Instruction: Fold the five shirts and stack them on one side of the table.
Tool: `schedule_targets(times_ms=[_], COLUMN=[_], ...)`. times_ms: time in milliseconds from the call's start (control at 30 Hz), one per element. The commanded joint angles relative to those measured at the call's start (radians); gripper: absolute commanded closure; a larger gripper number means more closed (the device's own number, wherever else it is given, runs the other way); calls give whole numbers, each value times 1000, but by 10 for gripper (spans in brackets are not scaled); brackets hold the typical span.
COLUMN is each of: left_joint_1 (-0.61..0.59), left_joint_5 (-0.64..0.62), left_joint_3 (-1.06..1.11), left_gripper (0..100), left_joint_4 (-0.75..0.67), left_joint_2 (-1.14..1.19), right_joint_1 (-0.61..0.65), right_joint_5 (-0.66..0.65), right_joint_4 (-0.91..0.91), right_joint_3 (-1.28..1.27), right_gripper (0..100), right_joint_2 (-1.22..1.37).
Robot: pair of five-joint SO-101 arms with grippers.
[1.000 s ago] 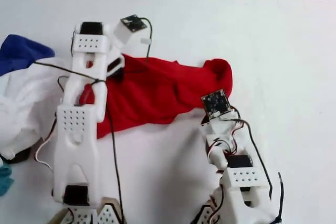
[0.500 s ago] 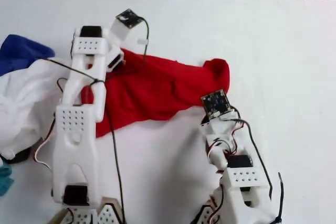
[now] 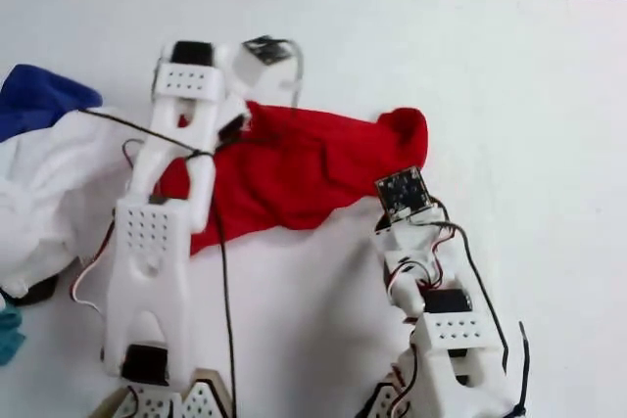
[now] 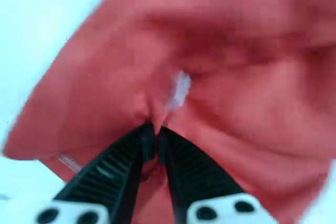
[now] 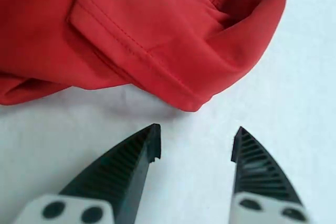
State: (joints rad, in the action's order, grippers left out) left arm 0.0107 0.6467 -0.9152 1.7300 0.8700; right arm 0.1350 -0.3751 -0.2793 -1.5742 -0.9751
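A red shirt (image 3: 294, 168) lies crumpled in the middle of the white table (image 3: 509, 75). My left gripper (image 4: 153, 132) is shut on a pinch of the red shirt (image 4: 220, 77) at its far left edge, near the left arm's wrist (image 3: 230, 124). My right gripper (image 5: 195, 142) stands open over bare table, just short of the red shirt's (image 5: 157, 40) hemmed edge, nothing between its fingers. In the high view the right arm's wrist (image 3: 404, 193) sits at the shirt's near right side.
A pile of other shirts lies at the table's left edge: a blue one (image 3: 39, 95), a white one (image 3: 49, 193) and a teal scrap (image 3: 8, 332). Bare table stretches to the right and behind the red shirt.
The left arm has swung to the right with the pinched cloth, dragging the shirt's left part with it. The right arm has kept still.
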Motion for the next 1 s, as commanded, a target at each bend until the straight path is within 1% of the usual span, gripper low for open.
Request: schedule_targets(times_ms=[0, 33, 100, 167, 233, 333, 467, 567, 667, 733, 800, 900, 967], left_joint_1=[63, 71, 77, 74, 69, 77, 103, 101, 51, -2, -51, -101, -127], left_joint_5=[-3, -5, -18, -71, -97, -100, -100, -94, -92, -92, -97, -100, -100], left_joint_3=[-2, -1, 1, 2, 47, 223, 533, 763, 986, 1115, 1214, 1333, 1400], left_gripper=[974, 974, 974, 974, 974, 974, 974, 974, 974, 974, 974, 974, 974], left_joint_4=[52, 54, 57, 58, 60, 60, 57, 43, -52, -160, -264, -397, -483], left_joint_2=[-164, -189, -236, -279, -331, -460, -692, -848, -957, -1000, -1022, -1025, -1025], right_joint_1=[-8, -24, -70, -127, -163, -174, -176, -177, -174, -174, -173, -165, -133], right_joint_5=[-5, 9, 97, 181, 219, 227, 227, 227, 227, 227, 238, 275, 278], right_joint_4=[19, 19, 19, 19, 19, 19, 19, 19, -7, -84, -142, -211, -240], right_joint_3=[8, 9, 26, 40, 46, 46, 46, 46, 60, 106, 166, 258, 295], right_gripper=[774, 773, 772, 772, 772, 772, 772, 772, 769, 745, 724, 731, 731], right_joint_2=[-27, -27, -27, -25, -25, -25, -25, -27, -25, -25, -25, -25, -24])
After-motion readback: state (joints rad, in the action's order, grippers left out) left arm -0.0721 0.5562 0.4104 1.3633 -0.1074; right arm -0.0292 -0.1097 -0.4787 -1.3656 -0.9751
